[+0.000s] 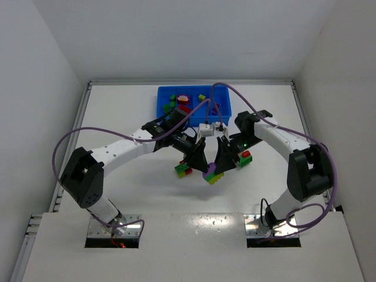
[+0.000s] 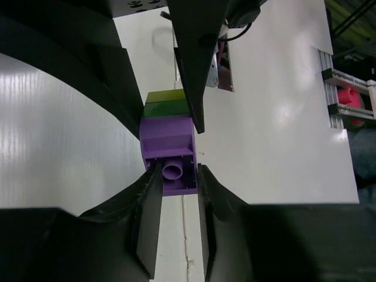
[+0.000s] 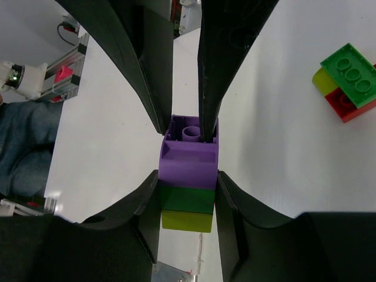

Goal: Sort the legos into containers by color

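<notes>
Claws of both arms meet over the middle of the desk (image 1: 117, 111), both clenched on one clump (image 1: 212, 174) of three stacked legos: purple, then green, then yellow. The left claw (image 2: 173, 173) pinches the purple end, one finger at the brick's hollow underside, the other outside its side wall. The right claw (image 3: 188, 197) grips the other end, its fingers (image 3: 226, 200) flanking the green layer and the edge of the purple one, with the yellow brick poking out behind them. The two claws point at each other, tips almost touching along the clump. The clump hangs well above the desk. A second clump (image 1: 183, 170) of green, yellow and red lies just left of the claws, and a third clump (image 1: 244, 157) of red and green lies just right of them. The blue tray (image 1: 166, 94) sits at the far side of the desk, well apart from the claws, with green, red and yellow legos inside.
</notes>
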Robot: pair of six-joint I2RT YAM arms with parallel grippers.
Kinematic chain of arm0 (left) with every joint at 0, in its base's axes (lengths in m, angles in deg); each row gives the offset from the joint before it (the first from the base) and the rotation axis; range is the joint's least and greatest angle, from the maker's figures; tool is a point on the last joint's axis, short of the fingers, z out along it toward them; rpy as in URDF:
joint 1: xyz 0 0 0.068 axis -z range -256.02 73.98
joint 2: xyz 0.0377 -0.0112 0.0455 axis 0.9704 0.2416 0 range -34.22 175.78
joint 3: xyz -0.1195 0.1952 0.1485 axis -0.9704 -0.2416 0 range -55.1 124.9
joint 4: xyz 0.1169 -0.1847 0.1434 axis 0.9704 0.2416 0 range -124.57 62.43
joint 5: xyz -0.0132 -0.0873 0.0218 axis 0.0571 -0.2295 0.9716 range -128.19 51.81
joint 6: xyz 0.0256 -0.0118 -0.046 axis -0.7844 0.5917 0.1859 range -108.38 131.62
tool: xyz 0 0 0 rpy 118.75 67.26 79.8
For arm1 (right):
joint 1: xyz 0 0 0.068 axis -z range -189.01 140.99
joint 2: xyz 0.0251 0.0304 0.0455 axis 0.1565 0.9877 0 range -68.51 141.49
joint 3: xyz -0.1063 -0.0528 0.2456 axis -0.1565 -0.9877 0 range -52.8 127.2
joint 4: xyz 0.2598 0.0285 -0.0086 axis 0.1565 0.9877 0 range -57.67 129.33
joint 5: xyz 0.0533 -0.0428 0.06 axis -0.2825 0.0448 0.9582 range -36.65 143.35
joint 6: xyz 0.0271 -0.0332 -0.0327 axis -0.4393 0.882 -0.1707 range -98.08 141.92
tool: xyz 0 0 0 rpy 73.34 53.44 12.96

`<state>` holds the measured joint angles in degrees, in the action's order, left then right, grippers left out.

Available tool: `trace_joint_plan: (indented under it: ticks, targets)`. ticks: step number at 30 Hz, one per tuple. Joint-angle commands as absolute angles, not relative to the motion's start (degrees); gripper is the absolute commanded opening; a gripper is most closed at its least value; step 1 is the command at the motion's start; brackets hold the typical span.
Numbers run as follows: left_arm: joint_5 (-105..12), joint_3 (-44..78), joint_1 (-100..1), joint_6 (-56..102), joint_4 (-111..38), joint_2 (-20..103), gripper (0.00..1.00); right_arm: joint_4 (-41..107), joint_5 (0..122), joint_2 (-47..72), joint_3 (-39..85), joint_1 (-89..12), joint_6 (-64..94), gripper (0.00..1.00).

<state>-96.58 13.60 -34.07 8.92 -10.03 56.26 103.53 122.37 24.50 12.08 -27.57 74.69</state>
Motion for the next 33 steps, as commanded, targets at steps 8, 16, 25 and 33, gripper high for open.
trace_joint_plan:
  ticks: [8,16,25,33]
  targets:
    - [-101.81,14.07,-33.48,9.6,-11.28,57.54,0.34,102.73,127.44,21.58,14.53,-27.81,77.03,0.01]
    - [-103.05,13.02,-33.48,11.71,-13.03,58.07,0.4,102.73,127.44,21.58,14.53,-27.81,77.03,0.01]
    - [-98.22,11.79,-32.95,12.76,-14.17,58.07,0.15,102.73,127.97,21.58,14.0,-27.29,76.5,0.01]
    - [-95.67,9.41,-34.79,14.95,-17.52,53.24,0.0,102.21,127.36,20.53,11.81,-26.76,76.5,0.01]
